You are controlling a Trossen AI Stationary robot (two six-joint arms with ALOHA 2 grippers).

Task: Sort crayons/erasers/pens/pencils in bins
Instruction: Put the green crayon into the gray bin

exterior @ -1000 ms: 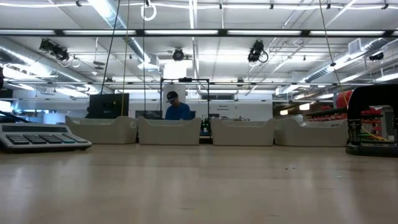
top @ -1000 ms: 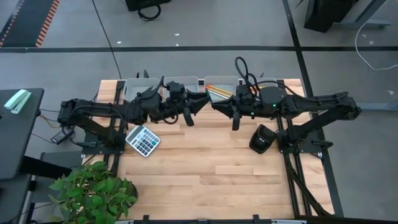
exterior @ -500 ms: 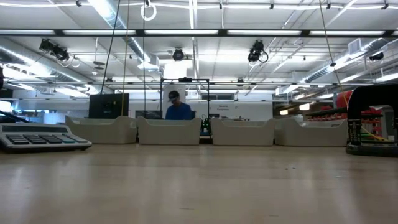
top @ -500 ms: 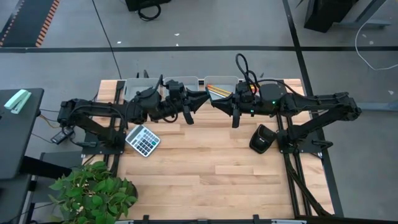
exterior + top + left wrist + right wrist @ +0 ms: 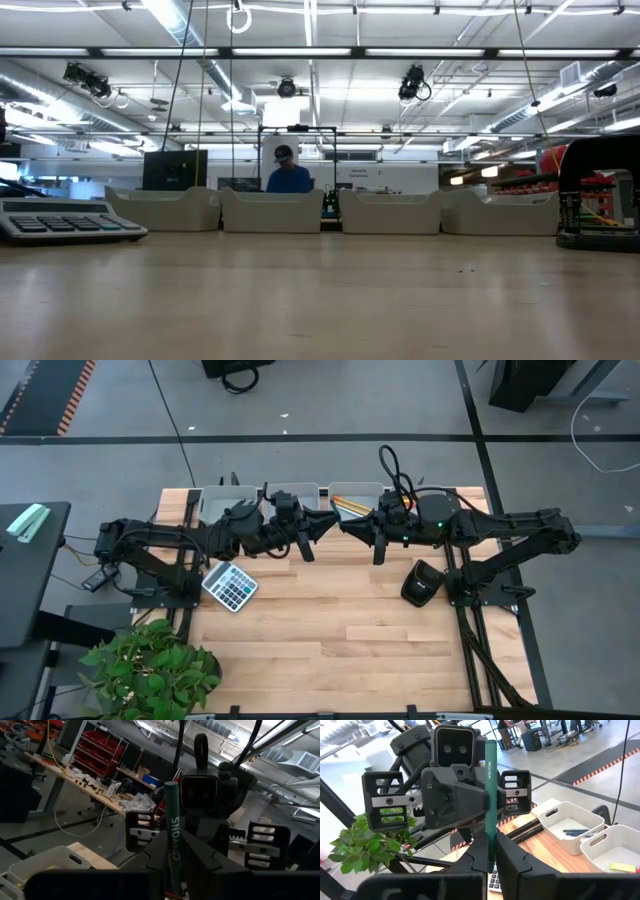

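Currently, both dark arms meet above the far edge of the light wooden table point(image 5: 330, 620), over the row of four light-grey rectangular plastic bins point(image 5: 270, 211). The left hand point(image 5: 172, 870) and the right hand point(image 5: 490, 851) face each other tip to tip, and a single dark green crayon point(image 5: 490, 790) stands upright between them. In the right wrist view the right hand's two fingers point(image 5: 479, 855) are pressed against the lower part of the crayon, whose wrapper reads "NON-TOXIC". In the left wrist view the left hand's fingers point(image 5: 159, 851) close on the same crayon, whose wrapper reads "CRAYONS". Only the right hand is so far pinching the green crayon, which is held in the air and is not in any bin.

In the high view the meeting point lies between the two middle bins; thin orange and yellow pencils point(image 5: 349, 508) lie in the bin just beside the right hand. The right wrist view shows blue sticks in one bin and a small yellow block in the bin beside it.

A grey calculator point(image 5: 230, 586) lies on the table near the left arm's base. A black stand point(image 5: 423, 584) sits near the right arm's base. A green potted plant point(image 5: 150, 670) stands at the table's near left corner. A person in a blue top point(image 5: 288, 178) shows in the room beyond the bins.
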